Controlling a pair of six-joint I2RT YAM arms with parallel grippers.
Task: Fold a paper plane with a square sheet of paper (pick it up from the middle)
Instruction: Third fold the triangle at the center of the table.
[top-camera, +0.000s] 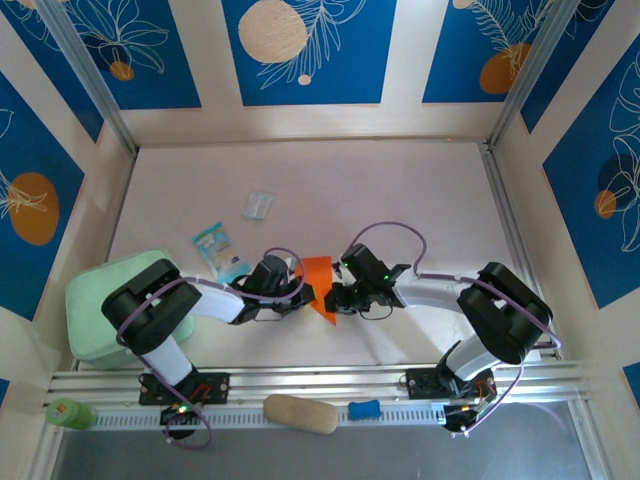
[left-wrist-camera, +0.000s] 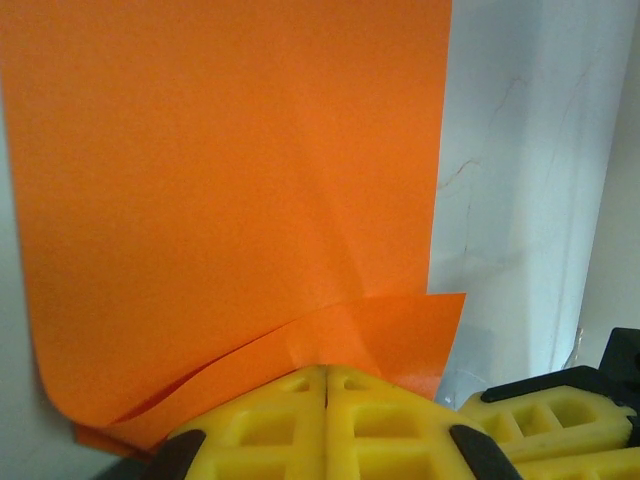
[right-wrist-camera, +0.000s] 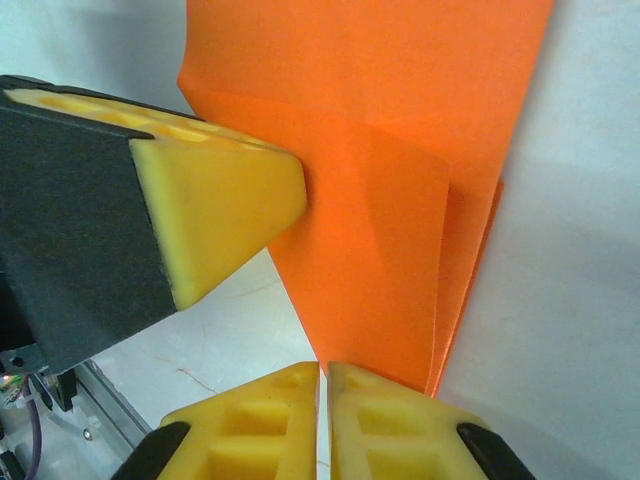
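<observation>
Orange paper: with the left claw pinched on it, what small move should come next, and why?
Probably press the loose fold of the square sheet of paper flat against the table. The left claw is shut on its edge and the right claw is slightly open, close together, and the folded-over layer curls loosely instead of lying creased.

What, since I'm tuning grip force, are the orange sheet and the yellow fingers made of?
The bright orange folded sheet looks like thin matte paper: crisp creases, curling edge. The yellow fingers look like dull moulded rubber or plastic, with recessed pockets; which, I cannot tell.
</observation>
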